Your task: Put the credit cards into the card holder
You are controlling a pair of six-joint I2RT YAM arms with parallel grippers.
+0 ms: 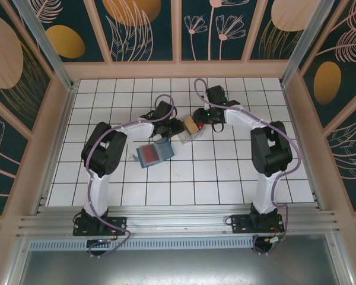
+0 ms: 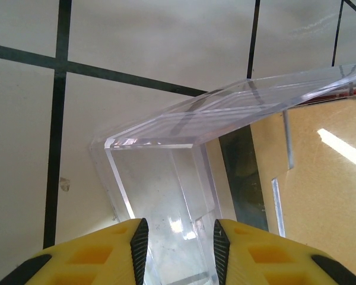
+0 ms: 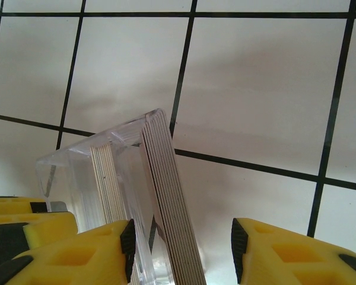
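White-tiled counter (image 1: 225,178), floral panels (image 1: 136,24) around. Left claw (image 2: 179,249): pads clamped on either side of the clear tray (image 2: 166,172) at its end section. Right claw (image 3: 181,240): jaws apart, straddling credit cards (image 3: 166,196) stacked on edge in the tray, with a gap at the right pad. Card holder (image 1: 154,155) lies open on the counter, reddish inside up, near the tray on the left claw's side.

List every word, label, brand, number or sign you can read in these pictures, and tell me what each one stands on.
No text can be read anywhere.
The flat yellow-tan plastic card shows a blank face with only glare on it.
The stack of thin cards in the clear plastic tray is seen edge-on, so the faces are hidden.
The small teal-blue wallet is too small in the top view to show any marking.
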